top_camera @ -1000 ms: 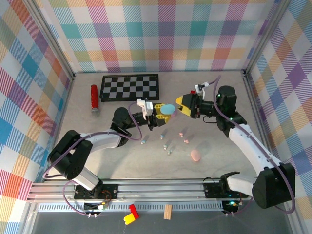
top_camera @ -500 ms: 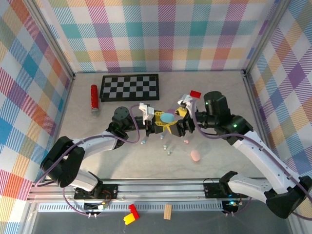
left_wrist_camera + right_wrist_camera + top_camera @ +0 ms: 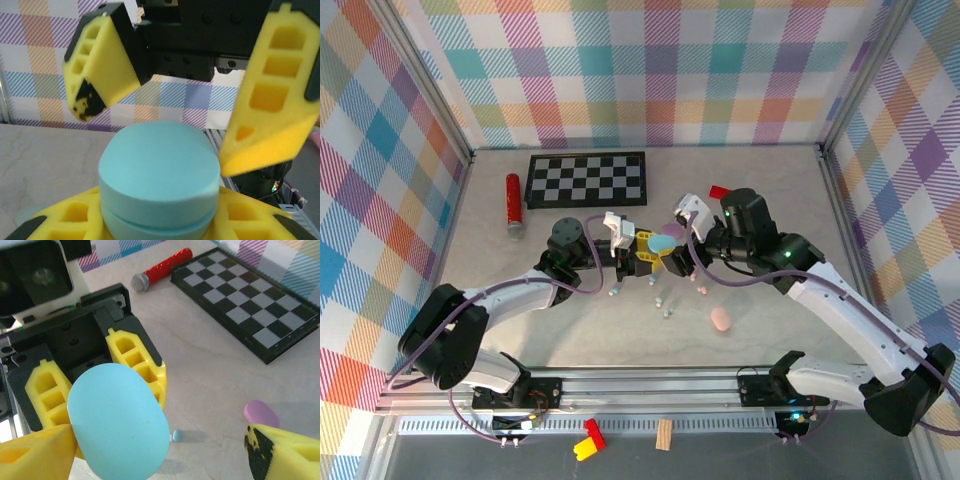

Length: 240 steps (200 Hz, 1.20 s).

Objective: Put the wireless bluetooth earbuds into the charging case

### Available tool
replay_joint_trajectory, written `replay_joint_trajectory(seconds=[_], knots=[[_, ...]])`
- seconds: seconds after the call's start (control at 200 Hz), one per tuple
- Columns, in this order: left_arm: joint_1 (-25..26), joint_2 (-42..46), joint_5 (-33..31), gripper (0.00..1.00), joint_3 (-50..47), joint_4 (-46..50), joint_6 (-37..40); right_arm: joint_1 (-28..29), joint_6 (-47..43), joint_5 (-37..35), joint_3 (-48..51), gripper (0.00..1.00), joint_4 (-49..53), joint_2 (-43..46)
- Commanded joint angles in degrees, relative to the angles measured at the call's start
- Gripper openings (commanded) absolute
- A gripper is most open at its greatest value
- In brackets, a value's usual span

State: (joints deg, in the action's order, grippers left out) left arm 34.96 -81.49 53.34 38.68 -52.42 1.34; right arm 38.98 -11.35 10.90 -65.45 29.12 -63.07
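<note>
My left gripper [image 3: 648,250] is shut on a light blue oval charging case [image 3: 665,241], closed lid facing out; its yellow fingers [image 3: 55,225] clamp the case [image 3: 160,180] low on both sides. My right gripper [image 3: 680,250] is open just in front of it, and its yellow fingers [image 3: 272,105] stand either side of the case's top without touching. In the right wrist view the case [image 3: 120,420] lies between my right gripper's [image 3: 160,452] tips. Several tiny earbuds [image 3: 661,300] lie on the table below; a blue one [image 3: 176,436] sits beside the case.
A purple case [image 3: 261,413] and a pink case [image 3: 721,319] lie on the table. The chessboard [image 3: 586,179] and a red cylinder [image 3: 513,200] are at the back left, a red block [image 3: 719,191] behind the right arm. Plaid walls enclose the table.
The right arm has turned its open gripper well round beside the blue case. The left gripper has kept its grip and shifted slightly.
</note>
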Motion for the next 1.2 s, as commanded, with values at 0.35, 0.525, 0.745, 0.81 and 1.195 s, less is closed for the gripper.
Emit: replay_joint_trajectory(seconds=[0.35, 0.525, 0.745, 0.81, 1.195], knots=[[0.08, 2.3, 2.23, 0.36, -1.72, -2.16, 1.03, -0.14, 8.98, -8.74, -3.26, 0.85, -2.17, -0.12], [0.11, 2.61, 1.02, 0.36, -2.51, -2.44, 1.59, -0.22, 10.32, -8.07, -3.87, 0.85, -2.1, 0.24], [-1.1, 2.63, -2.03, 0.37, -3.43, -2.28, 3.31, -2.58, 13.95, 6.85, 1.12, 0.86, -7.89, 6.64], [-1.5, 2.82, -2.85, 0.37, -3.99, -3.26, 3.31, -6.13, 19.09, 11.47, 4.03, 0.86, -11.72, 9.27], [-7.81, 1.74, -3.62, 0.37, -7.93, -16.97, -4.95, -21.7, 48.24, 17.66, 20.29, 0.81, -21.42, 4.55]])
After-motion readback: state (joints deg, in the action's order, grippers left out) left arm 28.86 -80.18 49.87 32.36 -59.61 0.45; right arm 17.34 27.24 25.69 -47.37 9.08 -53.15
